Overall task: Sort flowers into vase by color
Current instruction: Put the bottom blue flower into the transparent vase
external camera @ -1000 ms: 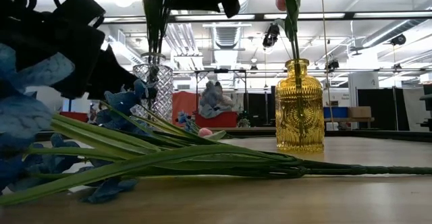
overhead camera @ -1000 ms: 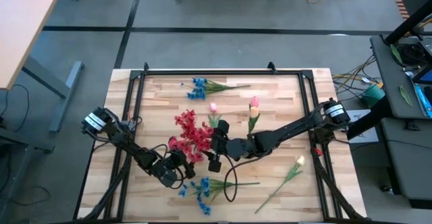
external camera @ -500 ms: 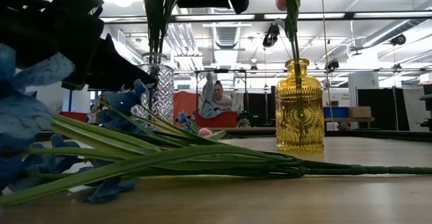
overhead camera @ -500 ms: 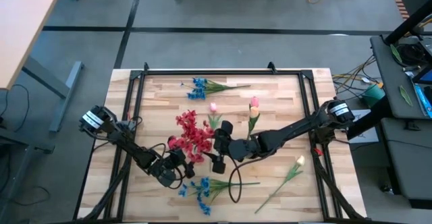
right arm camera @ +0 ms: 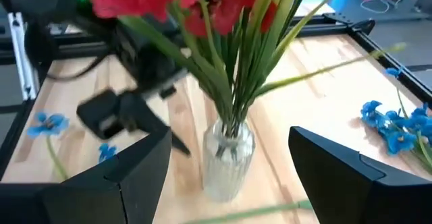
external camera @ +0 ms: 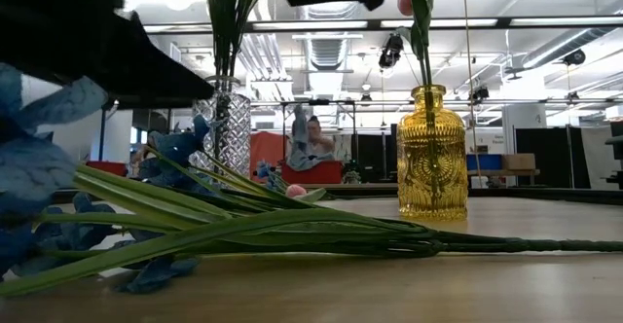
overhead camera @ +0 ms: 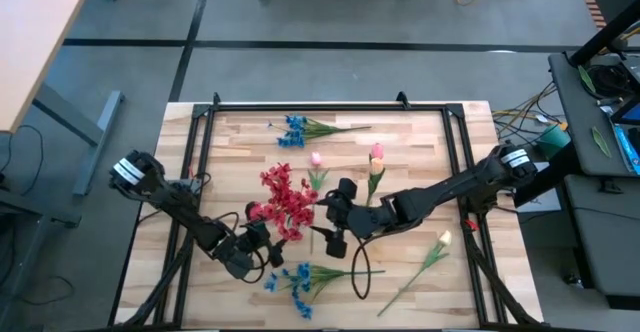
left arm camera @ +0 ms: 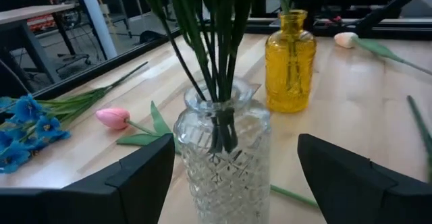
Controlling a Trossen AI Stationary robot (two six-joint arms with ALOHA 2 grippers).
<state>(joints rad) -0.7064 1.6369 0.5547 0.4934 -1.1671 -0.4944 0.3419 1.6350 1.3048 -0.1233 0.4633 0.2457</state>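
Standing near the middle of the table (overhead camera: 230,122), a clear cut-glass vase (left arm camera: 223,160) holds a bunch of red blossom sprays (overhead camera: 285,197), their green stems packed into its neck. Both arms aim at this vase from opposite sides. The left end effector (overhead camera: 262,242) sits just beside the vase toward the front-left of the table, its two dark fingers (left arm camera: 135,177) spread wide apart and released, with the vase showing between them in the left wrist view and nothing gripped. The right end effector (overhead camera: 335,217) sits just right of the red bouquet; its fingers (right arm camera: 128,166) are likewise parted and empty, framing the vase and the red blooms in its own wrist view.

A yellow glass vase (external camera: 431,153) stands to the right of the clear one and carries a pink tulip (overhead camera: 376,155) on a green stem. Another pink tulip bud (overhead camera: 316,159) lies flat on the table behind the red sprays. One blue blossom spray (overhead camera: 295,130) lies near the far edge, and a second blue spray (overhead camera: 295,280) lies near the front edge, its long green stems stretching across the low view. A cream tulip (overhead camera: 443,239) lies at the front right, well apart from the vases.
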